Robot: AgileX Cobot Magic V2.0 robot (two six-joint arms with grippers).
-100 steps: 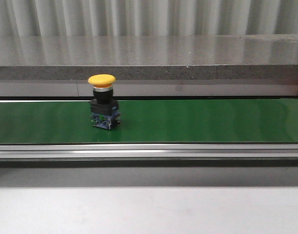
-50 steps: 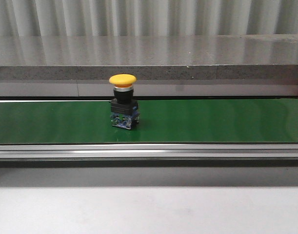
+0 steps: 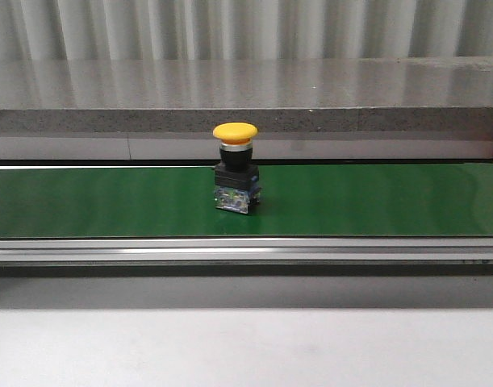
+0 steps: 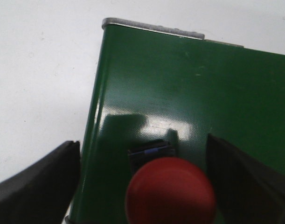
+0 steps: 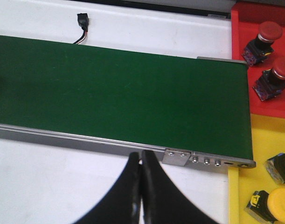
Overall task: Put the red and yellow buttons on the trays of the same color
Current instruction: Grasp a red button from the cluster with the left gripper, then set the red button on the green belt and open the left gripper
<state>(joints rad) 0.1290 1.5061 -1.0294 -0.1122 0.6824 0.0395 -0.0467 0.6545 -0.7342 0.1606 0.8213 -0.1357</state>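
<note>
Yellow button (image 3: 235, 179) is seen upright on green conveyor belt (image 3: 375, 200), roughly mid-belt in front view, untouched by either arm. Red button (image 4: 169, 190) is seen upright on belt near its end, between the wide-apart fingers of left gripper (image 4: 147, 184), not gripped. Right gripper (image 5: 141, 191) fingers are pressed together w/ nothing held, above belt's near rail. Red tray (image 5: 240, 56) holds 2 red buttons; yellow tray (image 5: 261, 149) adjoins it w/ yellow buttons.

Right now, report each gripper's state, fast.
Left gripper: open, fingers on either side of the red button on the green belt, not gripping.
Right gripper: shut, holding nothing.
</note>
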